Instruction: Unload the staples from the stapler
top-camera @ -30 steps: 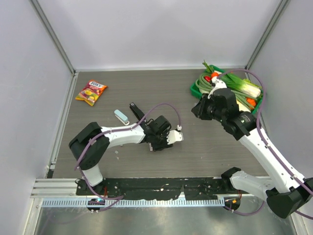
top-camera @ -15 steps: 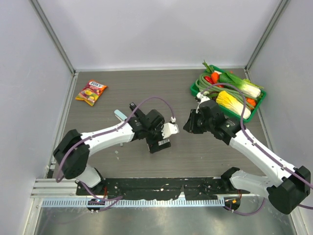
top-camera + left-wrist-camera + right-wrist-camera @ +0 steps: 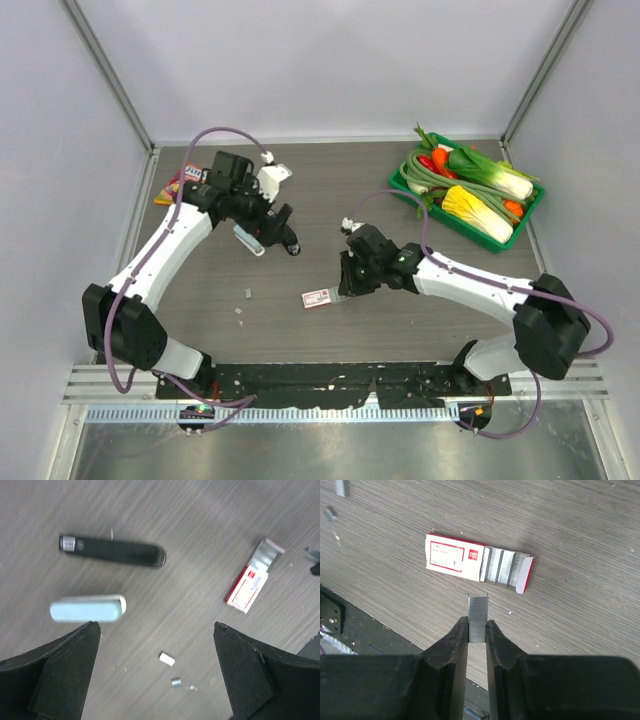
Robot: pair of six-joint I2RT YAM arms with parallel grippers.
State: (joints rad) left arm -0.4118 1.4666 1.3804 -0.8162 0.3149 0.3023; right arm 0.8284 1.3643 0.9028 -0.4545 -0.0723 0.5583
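Two arms are working over a grey wood-grain surface (image 3: 400,330). The left gripper (image 3: 156,630) is hanging above the left-centre of the surface with its fingers (image 3: 65,675) spread wide apart and nothing between them. Below it the stapler (image 3: 87,611), a small pale blue oblong, is lying flat, touched by neither gripper; from above, the stapler (image 3: 248,240) is sitting left of centre, just beside the left arm's fingers. A black oblong piece (image 3: 112,552) is lying close to the stapler, roughly parallel to it and not touching it. A few loose metal bits (image 3: 167,658) are resting on the bare surface nearer the arm bases, well apart from the stapler. The right gripper (image 3: 478,630) is pinching a strip of staples (image 3: 478,607), with both fingers pressing the strip's sides and its upper end sticking out past the fingertips. Just beyond that strip a red-and-white staple box (image 3: 480,562) is lying flat with its inner tray slid partly out, showing rows of staples; in the overhead view the staple box (image 3: 316,298) is sitting near the middle, immediately left of the right gripper. A snack packet (image 3: 172,192) is lying at the far left, partly covered by the left arm, and a green tray (image 3: 400,183) is holding vegetables at the far right.
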